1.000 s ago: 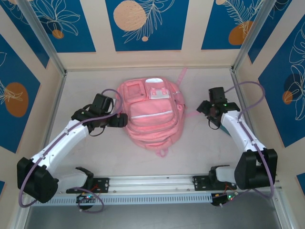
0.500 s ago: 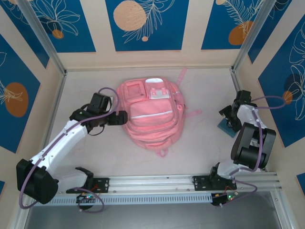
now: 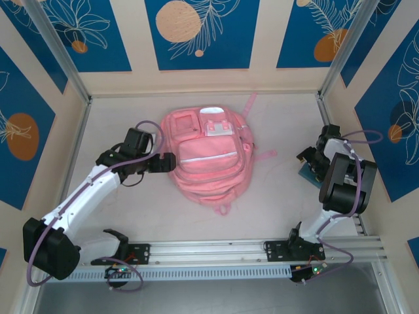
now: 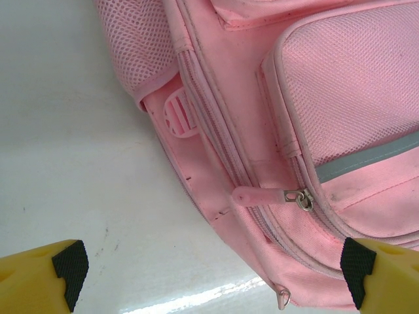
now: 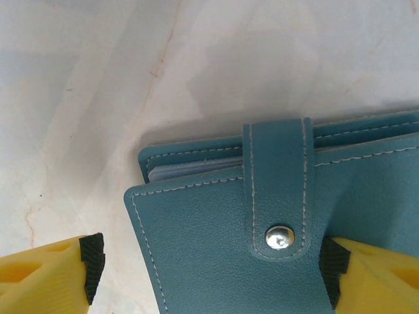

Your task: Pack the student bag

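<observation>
Yellow-fingered left gripper [image 3: 163,163] is hanging at the left flank of the student bag [image 3: 208,160], jaws released and spread wide with nothing pinched. In the left wrist view it [image 4: 213,268] is looking down on a pink zip pull [image 4: 262,196] that is lying on the side seam; the zips in view are looking closed. The bag is lying flat mid-surface [image 3: 131,216], pockets up, well apart from the right-hand item. Right gripper [image 3: 313,162] is sitting low over a teal wallet [image 3: 306,171] near the right wall. In the right wrist view its jaws [image 5: 211,268] are parted and straddling the wallet [image 5: 216,216], the right pad just at the cover, the left pad standing off the edge, not yet clenching.

Step in hand is likely picking the wallet. To do it well: center the jaws across the body, clear of the snap [image 5: 279,237], and close flat so the cover isn't sliding. The left side is probably needing that zip pull drawn to open a pocket first.
</observation>
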`<action>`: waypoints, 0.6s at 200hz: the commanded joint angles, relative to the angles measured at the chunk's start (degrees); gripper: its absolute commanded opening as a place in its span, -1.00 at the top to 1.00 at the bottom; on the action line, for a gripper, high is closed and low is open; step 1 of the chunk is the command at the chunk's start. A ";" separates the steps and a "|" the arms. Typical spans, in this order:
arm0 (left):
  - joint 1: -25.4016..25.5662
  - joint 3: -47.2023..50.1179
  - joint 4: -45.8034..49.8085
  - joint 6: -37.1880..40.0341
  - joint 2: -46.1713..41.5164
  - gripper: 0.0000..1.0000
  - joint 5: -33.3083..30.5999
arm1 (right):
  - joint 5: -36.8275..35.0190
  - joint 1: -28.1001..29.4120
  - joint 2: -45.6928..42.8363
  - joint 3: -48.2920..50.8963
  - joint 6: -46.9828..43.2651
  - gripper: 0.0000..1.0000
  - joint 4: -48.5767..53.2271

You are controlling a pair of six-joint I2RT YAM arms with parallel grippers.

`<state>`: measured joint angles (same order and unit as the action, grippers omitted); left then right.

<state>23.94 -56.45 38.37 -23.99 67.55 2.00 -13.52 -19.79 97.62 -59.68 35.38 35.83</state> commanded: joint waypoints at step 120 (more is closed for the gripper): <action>-0.94 1.34 0.21 -0.70 -1.98 -1.00 1.86 | 11.72 28.67 -0.47 2.52 -4.38 -0.70 6.77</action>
<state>23.77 -55.70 38.44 -24.01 67.09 2.85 -7.94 4.03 98.02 -60.23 31.40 36.32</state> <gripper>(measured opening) 0.998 0.862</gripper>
